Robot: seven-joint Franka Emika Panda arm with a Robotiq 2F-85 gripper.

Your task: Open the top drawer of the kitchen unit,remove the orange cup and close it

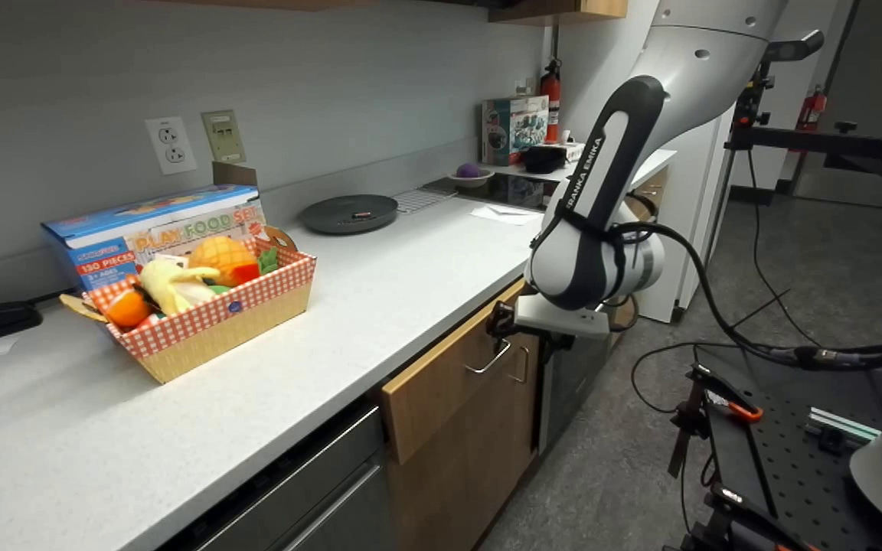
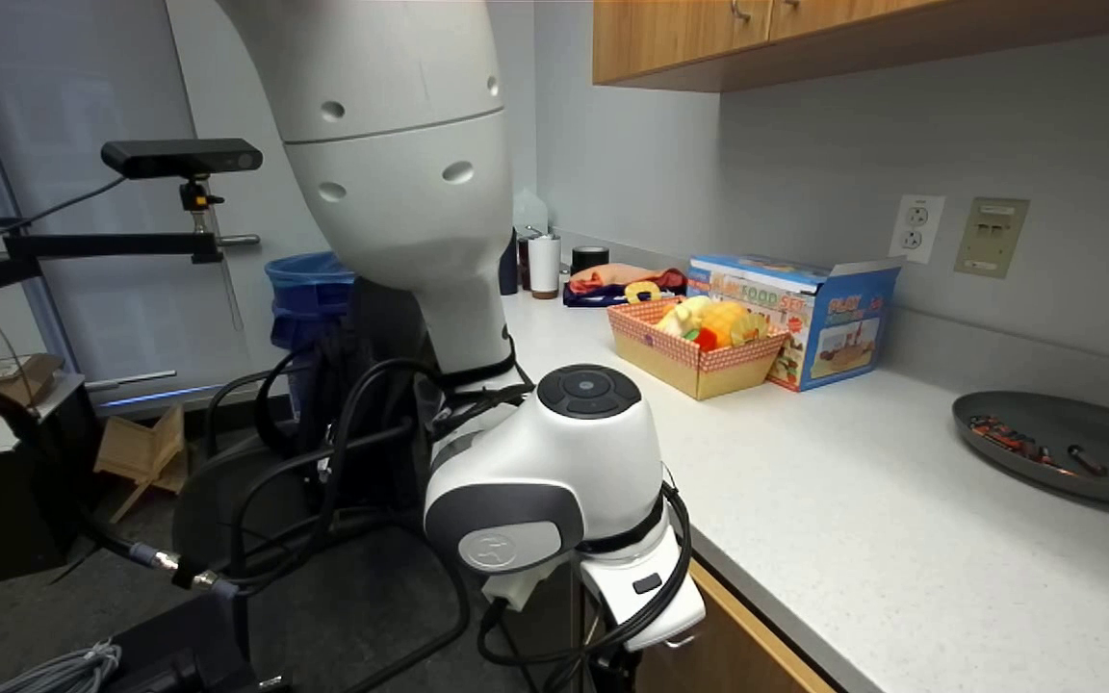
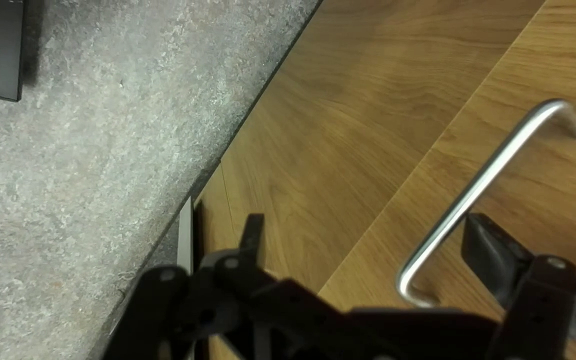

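In an exterior view, the basket (image 1: 227, 335) stood back from the front edge of the kitchen unit (image 1: 380, 306); the top drawer (image 1: 433, 396) showed its upper rim just past it. The gripper (image 3: 363, 227) had its jaws wide apart, the handle (image 3: 473, 190) between them, close beside one finger (image 3: 493, 255). Rightward, grey floor (image 1: 602, 448) spread toward the black table (image 1: 801, 467).

There are two extinguishers (image 1: 551, 96), one basket (image 1: 234, 326), one pan (image 1: 332, 215).

Wrist view, right: a silver metal bar handle (image 3: 472, 192) is gleaming; a flat brown wood drawer front (image 3: 543, 195) is showing smooth grain.
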